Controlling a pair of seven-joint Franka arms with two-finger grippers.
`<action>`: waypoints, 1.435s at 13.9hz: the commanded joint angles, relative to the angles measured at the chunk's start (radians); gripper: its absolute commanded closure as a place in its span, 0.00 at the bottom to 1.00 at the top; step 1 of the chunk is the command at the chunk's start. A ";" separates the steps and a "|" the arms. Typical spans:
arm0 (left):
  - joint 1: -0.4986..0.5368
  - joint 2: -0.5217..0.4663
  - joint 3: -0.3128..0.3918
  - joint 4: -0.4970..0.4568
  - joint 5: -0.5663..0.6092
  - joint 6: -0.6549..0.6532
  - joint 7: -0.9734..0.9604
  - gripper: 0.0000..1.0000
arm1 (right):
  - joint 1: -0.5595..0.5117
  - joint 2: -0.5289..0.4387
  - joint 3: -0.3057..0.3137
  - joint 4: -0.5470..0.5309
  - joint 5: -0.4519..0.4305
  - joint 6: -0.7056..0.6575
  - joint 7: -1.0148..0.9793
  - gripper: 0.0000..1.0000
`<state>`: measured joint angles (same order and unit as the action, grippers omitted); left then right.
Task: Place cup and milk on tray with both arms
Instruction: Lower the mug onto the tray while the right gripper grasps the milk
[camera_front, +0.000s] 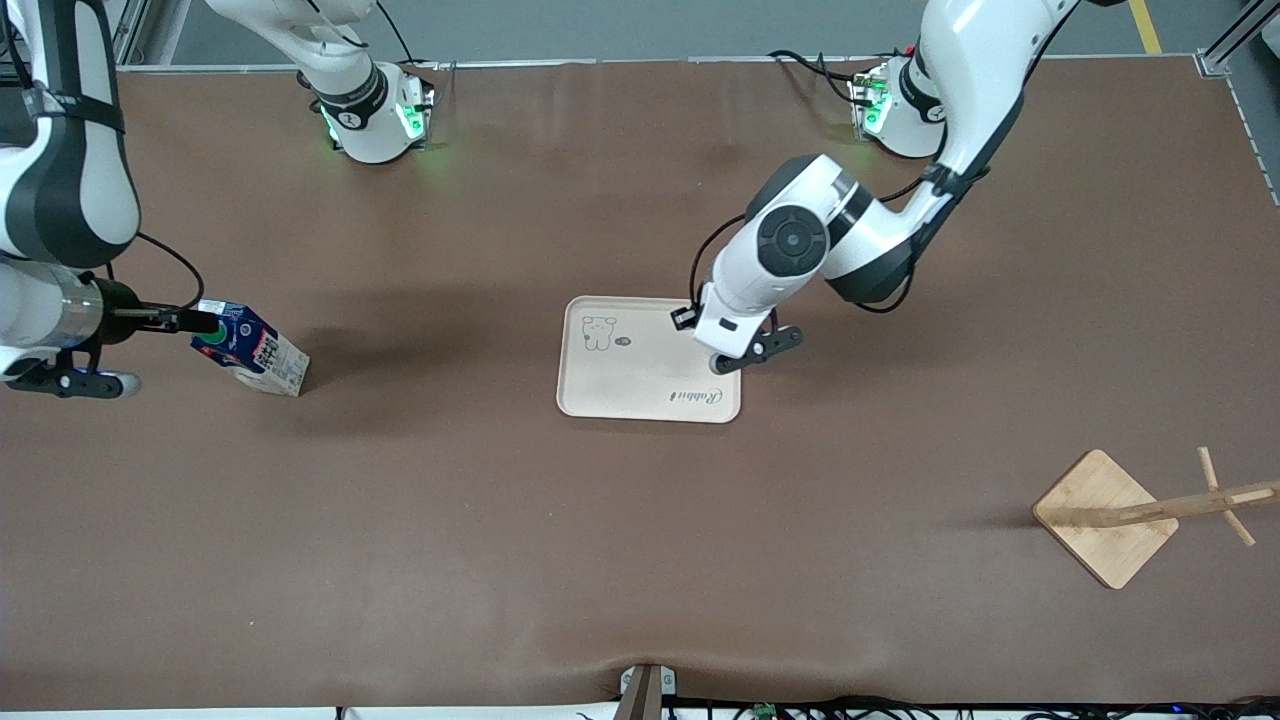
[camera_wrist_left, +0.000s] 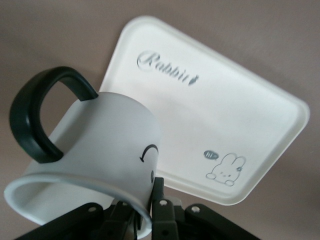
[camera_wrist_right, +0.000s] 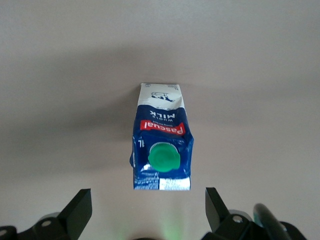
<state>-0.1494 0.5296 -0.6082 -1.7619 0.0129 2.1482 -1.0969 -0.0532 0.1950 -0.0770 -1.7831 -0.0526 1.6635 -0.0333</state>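
The cup (camera_wrist_left: 105, 150), white with a black handle and smiley face, hangs tilted in my left gripper (camera_wrist_left: 142, 212), which is shut on its rim. It is over the tray, near its edge. In the front view the left hand (camera_front: 735, 330) covers the cup, above the tray's (camera_front: 640, 375) edge toward the left arm's end. The milk (camera_front: 255, 350) stands on the table toward the right arm's end. My right gripper (camera_front: 195, 322) is open and empty just above the carton's top. In the right wrist view, the milk (camera_wrist_right: 161, 145) lies just ahead of its spread fingers (camera_wrist_right: 80, 205).
A wooden stand with a square base (camera_front: 1105, 520) and a leaning pole (camera_front: 1190, 503) sits near the front camera toward the left arm's end. Brown mat (camera_front: 640, 560) covers the table. The arms' green-lit bases (camera_front: 385, 125) stand along the table's edge farthest from the front camera.
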 joint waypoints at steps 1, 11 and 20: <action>-0.037 0.094 0.001 0.091 0.005 -0.106 0.000 1.00 | -0.011 -0.034 0.000 -0.076 -0.019 0.048 -0.034 0.00; -0.108 0.253 0.007 0.254 0.170 -0.188 0.031 1.00 | -0.047 -0.060 -0.001 -0.254 -0.029 0.213 -0.031 0.00; -0.136 0.293 0.018 0.277 0.174 -0.189 0.029 0.99 | -0.060 -0.060 0.000 -0.286 -0.013 0.245 -0.030 0.00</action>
<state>-0.2764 0.8113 -0.5962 -1.5173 0.1706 1.9882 -1.0742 -0.0906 0.1690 -0.0875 -2.0304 -0.0622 1.8855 -0.0582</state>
